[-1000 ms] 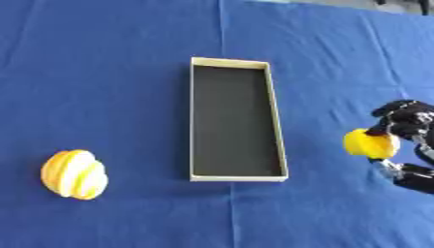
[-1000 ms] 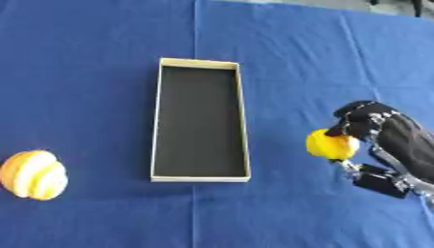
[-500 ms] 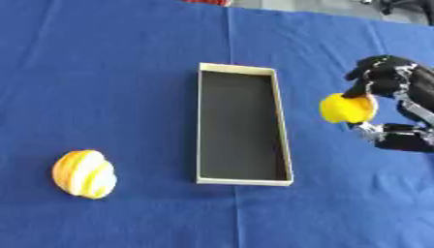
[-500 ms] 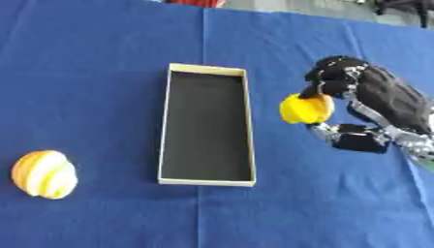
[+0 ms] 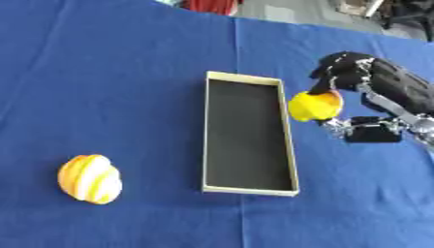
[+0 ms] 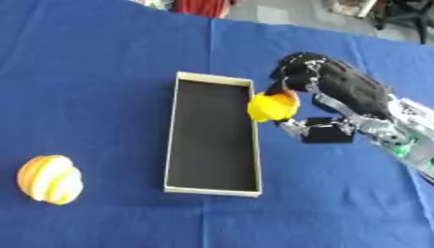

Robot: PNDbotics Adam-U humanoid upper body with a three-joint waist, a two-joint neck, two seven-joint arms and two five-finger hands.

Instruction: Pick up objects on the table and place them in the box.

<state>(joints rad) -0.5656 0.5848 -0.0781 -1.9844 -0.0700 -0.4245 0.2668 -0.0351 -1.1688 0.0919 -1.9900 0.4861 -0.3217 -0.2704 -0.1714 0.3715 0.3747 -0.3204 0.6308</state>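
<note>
Your right hand [image 6: 326, 89] comes in from the worktop's right side, black with silver joints, its fingers and thumb curled round a small yellow object [image 6: 273, 106]. That object is rounded and smooth, roughly ball-shaped, with a touch of orange where the fingers meet it; what it is exactly you cannot tell. It hangs at the upper part of the box's right rim, overlapping the rim's edge in both views, so you cannot tell whether it is over the inside or only beside it.

The box [image 5: 249, 133] is a long, shallow rectangle with thin pale cream walls and a flat matte black floor. Its long axis runs from the worktop's far edge toward the near edge, leaning slightly, and it sits about midway between the left and right sides. Nothing lies inside it.

Near the worktop's near left corner lies a second object [image 5: 90, 178], well apart from the box: an egg-like lump striped in orange and pale yellow, with ribbed bands running across its length, its long axis roughly left to right in the view.

The worktop [image 5: 118, 72] is covered in blue cloth with faint creases. Your left hand shows in neither view.
</note>
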